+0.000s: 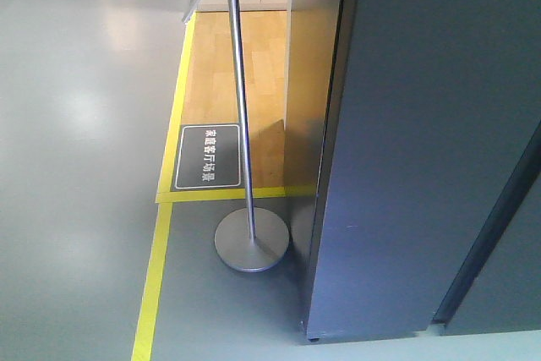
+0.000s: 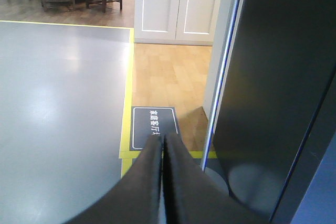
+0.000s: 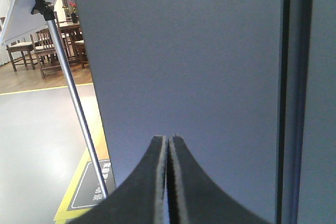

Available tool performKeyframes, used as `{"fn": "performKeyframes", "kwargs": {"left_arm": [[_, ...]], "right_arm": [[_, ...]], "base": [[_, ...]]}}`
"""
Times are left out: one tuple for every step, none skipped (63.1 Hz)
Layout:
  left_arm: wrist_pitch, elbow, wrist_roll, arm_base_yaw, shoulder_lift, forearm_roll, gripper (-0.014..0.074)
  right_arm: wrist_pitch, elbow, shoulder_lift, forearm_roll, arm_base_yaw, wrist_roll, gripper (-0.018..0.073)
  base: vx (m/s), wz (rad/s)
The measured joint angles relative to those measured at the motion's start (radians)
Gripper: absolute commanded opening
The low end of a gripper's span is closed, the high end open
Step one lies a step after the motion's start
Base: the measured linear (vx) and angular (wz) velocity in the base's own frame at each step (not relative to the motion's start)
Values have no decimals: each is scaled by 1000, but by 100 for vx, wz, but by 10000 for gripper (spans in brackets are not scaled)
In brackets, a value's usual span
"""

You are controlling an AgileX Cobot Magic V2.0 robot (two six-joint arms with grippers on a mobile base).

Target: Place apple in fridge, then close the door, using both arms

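Grey fridge door (image 3: 184, 56) looks nearly shut, probably heavy and rigid, best pushed flat near its free edge; both grippers (image 2: 163, 145) (image 3: 169, 142) pinched closed, empty.

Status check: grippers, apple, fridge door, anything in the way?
Left gripper shut, empty. Right gripper shut, empty, facing the door. Apple not in view. Sign stand beside the fridge.
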Motion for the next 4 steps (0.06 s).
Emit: {"fn": "performKeyframes", "kwargs": {"left_arm": [[0,0,0,0,0,0,-8],[0,0,0,0,0,0,-8],[0,0,0,0,0,0,-8],[0,0,0,0,0,0,-8]], "right_arm": [[0,0,0,0,0,0,-6],[0,0,0,0,0,0,-6],[0,0,0,0,0,0,-6],[0,0,0,0,0,0,-6]], "base": [[0,0],[0,0],[0,0],[0,0]]}}
